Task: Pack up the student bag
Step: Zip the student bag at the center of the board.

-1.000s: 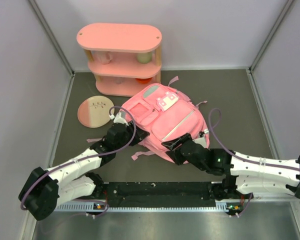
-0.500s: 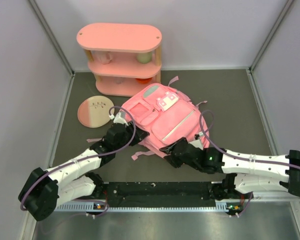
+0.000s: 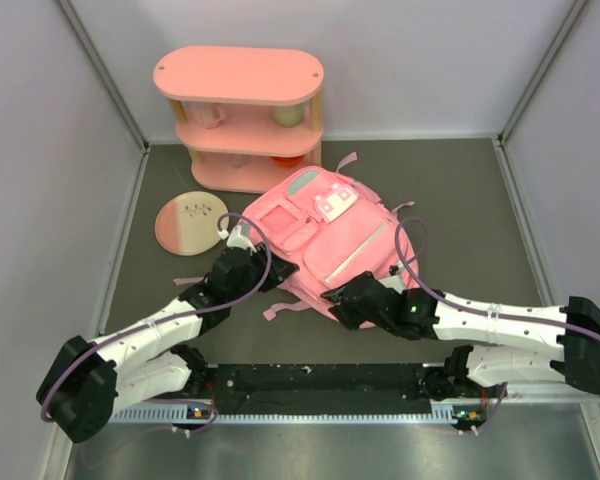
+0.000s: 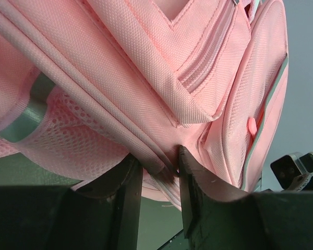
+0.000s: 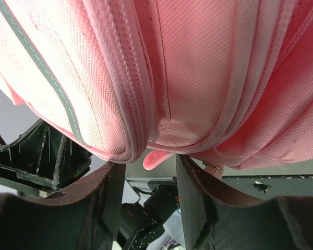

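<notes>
Our left end effector [image 4: 157, 159] nips a seam [image 4: 144, 150] of the student bag [image 3: 330, 235] at 8 o'clock; the right end effector [image 5: 147, 164] (part open, closing on the bag's edge) sits at 6 o'clock — we fear slick fabric slipping out.

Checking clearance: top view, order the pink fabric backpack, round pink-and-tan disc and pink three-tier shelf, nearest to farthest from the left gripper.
From the left gripper:
1. pink fabric backpack, at its fingertips, to the right.
2. round pink-and-tan disc, just left.
3. pink three-tier shelf, at the back.
</notes>
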You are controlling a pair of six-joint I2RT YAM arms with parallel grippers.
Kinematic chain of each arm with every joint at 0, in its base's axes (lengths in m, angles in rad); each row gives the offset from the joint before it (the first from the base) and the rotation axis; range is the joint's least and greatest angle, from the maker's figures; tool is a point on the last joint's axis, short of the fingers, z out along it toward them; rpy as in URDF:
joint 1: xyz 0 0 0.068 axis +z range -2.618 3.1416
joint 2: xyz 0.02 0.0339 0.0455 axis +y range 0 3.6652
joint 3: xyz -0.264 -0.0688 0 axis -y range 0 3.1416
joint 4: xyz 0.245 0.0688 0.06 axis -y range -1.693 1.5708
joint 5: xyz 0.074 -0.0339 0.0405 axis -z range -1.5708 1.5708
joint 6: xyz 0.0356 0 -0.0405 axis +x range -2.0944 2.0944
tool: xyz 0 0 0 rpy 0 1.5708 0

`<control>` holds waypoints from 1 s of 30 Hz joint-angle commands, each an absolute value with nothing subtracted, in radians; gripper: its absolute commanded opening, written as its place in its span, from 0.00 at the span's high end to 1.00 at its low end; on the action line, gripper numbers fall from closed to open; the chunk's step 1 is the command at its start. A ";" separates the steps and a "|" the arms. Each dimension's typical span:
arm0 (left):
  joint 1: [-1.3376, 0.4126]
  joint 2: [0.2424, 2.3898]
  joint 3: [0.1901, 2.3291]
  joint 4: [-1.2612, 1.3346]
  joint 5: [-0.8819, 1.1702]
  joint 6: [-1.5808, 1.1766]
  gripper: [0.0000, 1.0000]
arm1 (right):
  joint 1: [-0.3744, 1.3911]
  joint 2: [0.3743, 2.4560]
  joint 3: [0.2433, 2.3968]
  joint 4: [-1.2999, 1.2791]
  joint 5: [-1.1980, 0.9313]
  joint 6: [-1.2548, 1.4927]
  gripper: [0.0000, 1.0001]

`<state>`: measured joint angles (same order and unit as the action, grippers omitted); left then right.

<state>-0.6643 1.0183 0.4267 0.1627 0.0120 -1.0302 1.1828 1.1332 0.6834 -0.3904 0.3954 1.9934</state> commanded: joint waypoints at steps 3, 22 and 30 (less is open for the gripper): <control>-0.670 1.009 0.422 0.245 0.072 -1.026 0.66 | 1.157 1.169 0.732 -0.379 0.411 2.063 0.65; -0.670 1.031 0.440 0.249 0.091 -1.019 0.67 | 1.158 1.230 0.744 -0.354 0.508 1.942 0.82; -0.670 1.023 0.457 0.204 0.098 -0.948 0.78 | 1.157 1.275 0.765 -0.345 0.586 1.896 0.79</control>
<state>-0.6598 1.0325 0.4236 0.1928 0.0257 -1.0168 1.1763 1.2453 0.7094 -0.3988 0.4202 1.9179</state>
